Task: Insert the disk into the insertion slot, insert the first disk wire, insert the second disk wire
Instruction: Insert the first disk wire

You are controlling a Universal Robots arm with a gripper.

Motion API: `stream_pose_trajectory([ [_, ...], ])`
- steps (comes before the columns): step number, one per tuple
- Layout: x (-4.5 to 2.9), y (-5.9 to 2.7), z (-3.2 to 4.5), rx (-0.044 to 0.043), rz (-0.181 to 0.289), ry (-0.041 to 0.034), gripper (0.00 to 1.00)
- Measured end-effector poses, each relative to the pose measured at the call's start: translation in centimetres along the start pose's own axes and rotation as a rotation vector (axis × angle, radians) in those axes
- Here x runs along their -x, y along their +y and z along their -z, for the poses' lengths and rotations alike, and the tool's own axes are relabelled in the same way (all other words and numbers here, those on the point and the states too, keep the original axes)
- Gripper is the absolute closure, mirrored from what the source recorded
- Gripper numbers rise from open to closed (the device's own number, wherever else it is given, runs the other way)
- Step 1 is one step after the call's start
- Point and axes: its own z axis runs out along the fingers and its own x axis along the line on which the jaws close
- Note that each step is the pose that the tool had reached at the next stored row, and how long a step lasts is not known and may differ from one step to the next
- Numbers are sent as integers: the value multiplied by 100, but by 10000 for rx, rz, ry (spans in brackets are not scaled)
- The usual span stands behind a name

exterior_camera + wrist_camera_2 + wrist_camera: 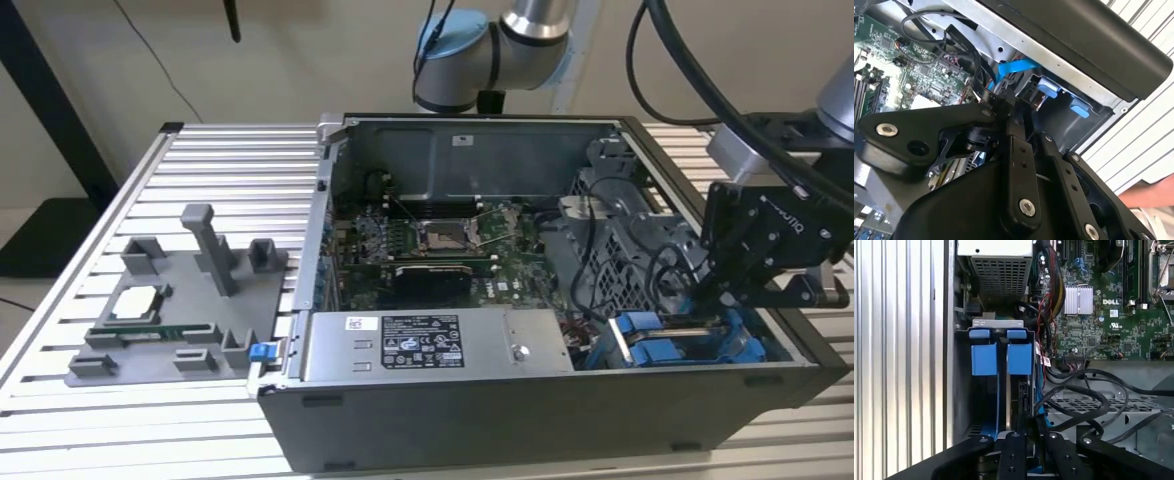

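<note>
At the exterior view's left, a grey plastic fixture block with upright posts (pixel 214 262) sits on the ribbed aluminium table (pixel 200 150), well apart from the work. Next comes the open dark-grey computer case (pixel 507 420). Inside it, a grey power-supply box with a sticker (pixel 427 345) lies against the front wall, and the green motherboard (pixel 400 240) is behind that. Further right, in the front corner, is the insertion slot (pixel 681 340), a grey metal bay with bright blue plastic tabs (pixel 984 359) at its mouth. In the first wrist view the disk (pixel 1019 395) looks to be seated in that bay already, standing on edge. Its long axis runs from the blue tabs straight toward the black pincer (pixel 1030 427). The pincer (pixel 714 300) hangs at the exterior view's right, reaching down into the bay at the disk's far end, away from the tabs. A tangle of black cables (pixel 1089 390) lies just beside it there. So the disk is directly in line with the tool, end-on to it, not off to one side. In the second wrist view the pincer (pixel 1011 112) is buried among these cables, and I cannot tell whether it is open, closed or gripping a wire.
</note>
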Motion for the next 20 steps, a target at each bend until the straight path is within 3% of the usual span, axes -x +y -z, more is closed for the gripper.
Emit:
stream_pose_trajectory([
  [13,-7,-14,-51,-4,-50,-6,100],
  [18,-19,-20,-114,-11,-100,-8,100],
  [19,-19,-20,-119,-11,-100,-17,0],
  [20,-19,-20,-122,-11,-100,-23,0],
])
